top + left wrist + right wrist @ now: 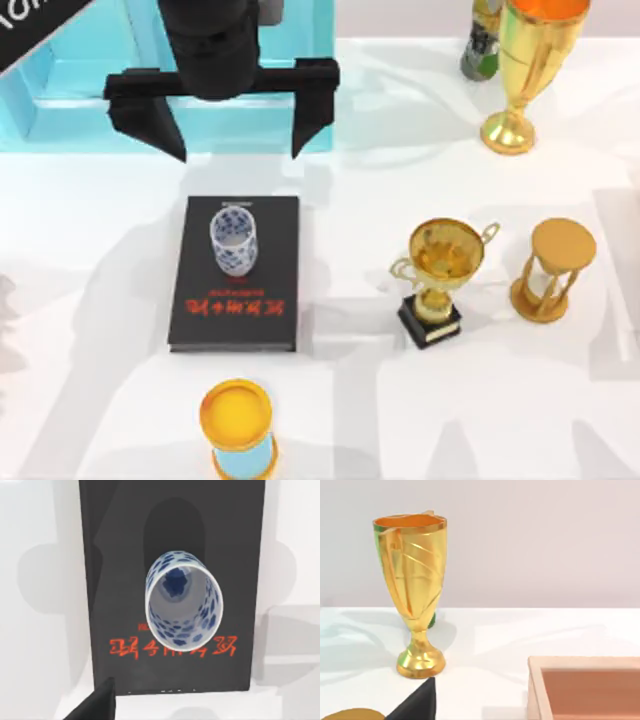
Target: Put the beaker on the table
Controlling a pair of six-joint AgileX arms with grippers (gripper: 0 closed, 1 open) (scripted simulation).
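The beaker (233, 241) stands upright near the far edge of the black book (237, 273). The left gripper (238, 155) hovers beyond it, fingers spread apart.

- Black hardcover book with red lettering (237, 275), flat, left of centre.
- Turquoise shelf unit (70, 105) at the far left corner.
- Tall gold goblet (530, 70) near the far right corner.
- Small gold trophy on a black base (440, 280), beside a gold hourglass (553, 270).
- Gold-topped light-blue cylinder (238, 430) at the near edge.
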